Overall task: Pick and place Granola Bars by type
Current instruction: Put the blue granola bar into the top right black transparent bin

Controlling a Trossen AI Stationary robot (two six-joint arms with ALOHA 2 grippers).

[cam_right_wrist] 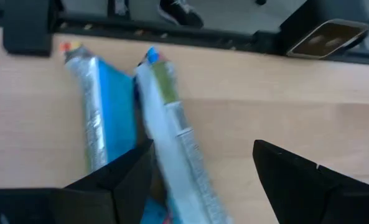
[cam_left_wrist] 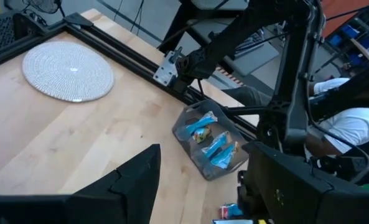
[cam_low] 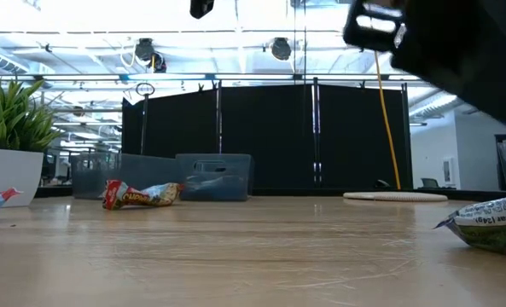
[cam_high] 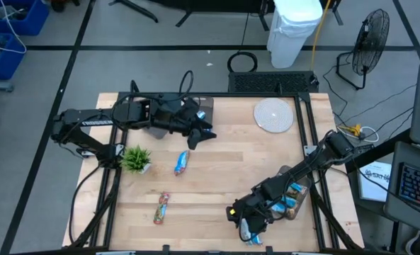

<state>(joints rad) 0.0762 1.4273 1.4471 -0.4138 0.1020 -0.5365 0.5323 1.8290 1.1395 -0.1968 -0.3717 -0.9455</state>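
Two granola bars lie side by side near the table's front edge: a blue one (cam_right_wrist: 106, 118) and a pale green-and-white one (cam_right_wrist: 172, 130) (cam_high: 250, 232). My right gripper (cam_right_wrist: 203, 165) (cam_high: 242, 221) hangs low over them, open, slanting down, with the pale bar between its fingers and one finger between the two bars. A blue-and-red bar (cam_high: 181, 163) and a red-orange bar (cam_high: 161, 207) lie flat mid-table. My left gripper (cam_high: 199, 134) (cam_left_wrist: 203, 186) stays open and empty, high over the far middle.
A grey bin (cam_high: 292, 197) (cam_left_wrist: 210, 148) holding several blue bars stands at the right edge beside my right arm. Another grey bin (cam_high: 204, 108) sits at the far edge under my left arm. A small plant (cam_high: 136, 159) stands at the left, a round white mat (cam_high: 274, 115) at the far right.
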